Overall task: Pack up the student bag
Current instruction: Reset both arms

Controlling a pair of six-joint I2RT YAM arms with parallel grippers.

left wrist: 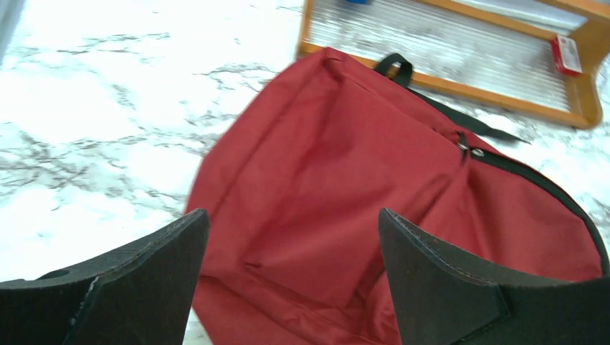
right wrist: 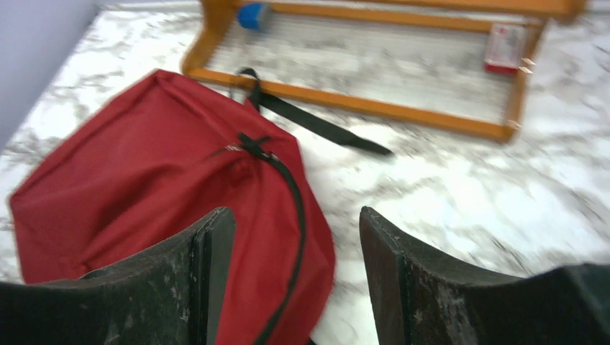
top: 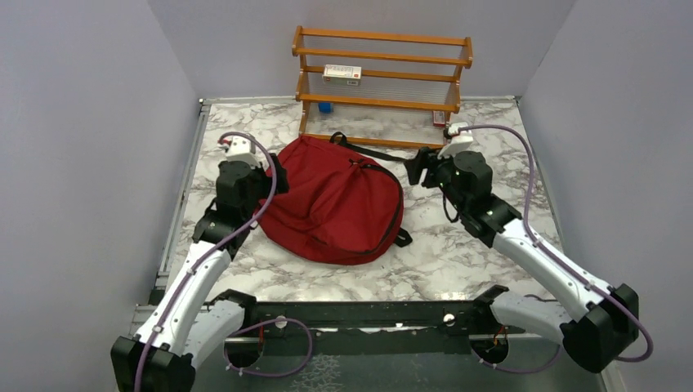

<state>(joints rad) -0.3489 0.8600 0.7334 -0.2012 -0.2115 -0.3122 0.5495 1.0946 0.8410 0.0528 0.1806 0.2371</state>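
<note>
The student bag (top: 335,204), a dark-red backpack with black zipper trim, lies flat on the marble table between my arms, and its zipper looks closed. It also shows in the left wrist view (left wrist: 345,172) and the right wrist view (right wrist: 144,172). My left gripper (top: 278,173) is open and empty, hovering over the bag's left edge (left wrist: 291,215). My right gripper (top: 414,167) is open and empty, over the bag's right edge and the bare table (right wrist: 295,212). The bag's black strap (top: 372,149) trails toward the rack.
A wooden rack (top: 380,100) stands at the back. It holds a white box (top: 342,73) on a shelf, a small blue object (top: 325,107) and a small red-and-white item (top: 439,118) lower down. Grey walls close in left and right.
</note>
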